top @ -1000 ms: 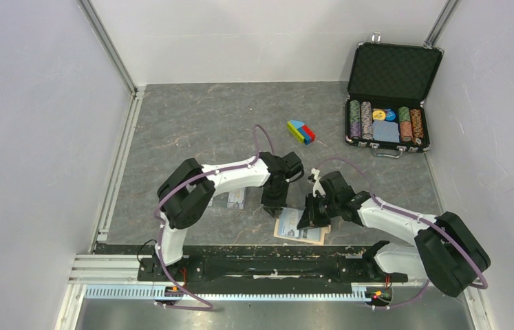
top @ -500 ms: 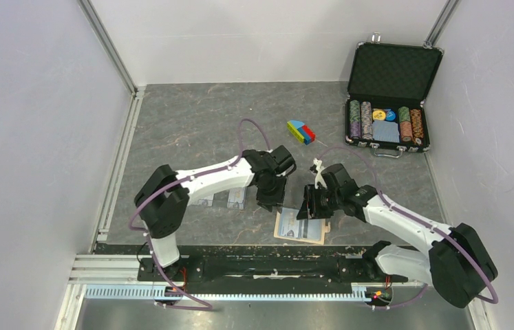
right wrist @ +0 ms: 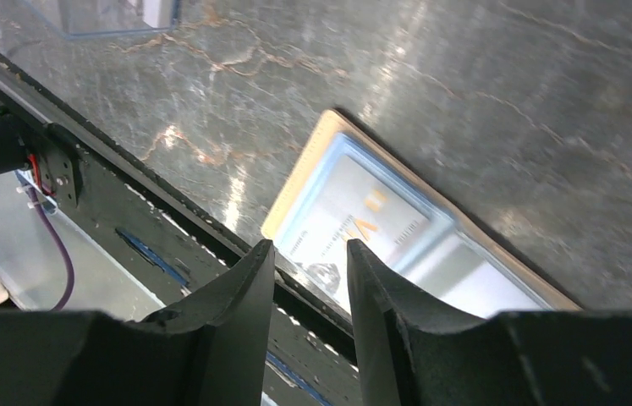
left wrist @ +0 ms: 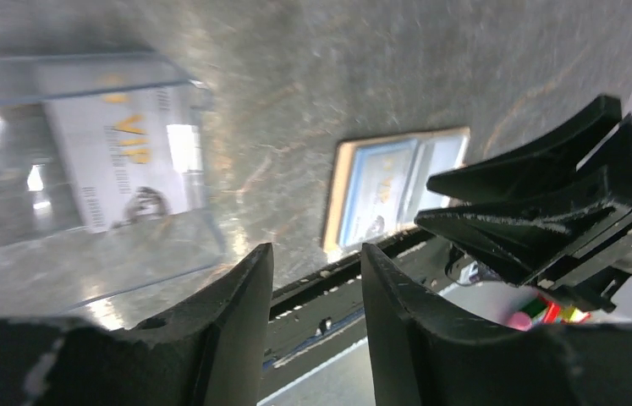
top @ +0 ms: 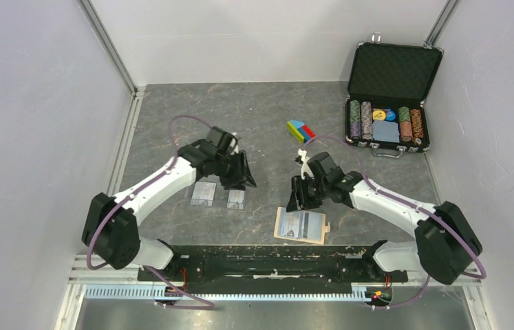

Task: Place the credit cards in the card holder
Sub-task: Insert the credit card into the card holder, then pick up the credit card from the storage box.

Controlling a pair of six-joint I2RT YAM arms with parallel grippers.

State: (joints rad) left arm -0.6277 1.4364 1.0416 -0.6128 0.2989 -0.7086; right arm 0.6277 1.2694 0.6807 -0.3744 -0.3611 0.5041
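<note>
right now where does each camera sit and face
top external: above and behind the bases, looking down on table, left arm, right arm.
left wrist: on the left arm, looking past left gripper at a credit card.
right wrist: on the right arm, past right gripper at the card holder.
all three show the card holder.

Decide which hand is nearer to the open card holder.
Right. The right hand is just beyond the card holder's far edge; the left hand is farther off to its left, by the two loose credit cards.
</note>
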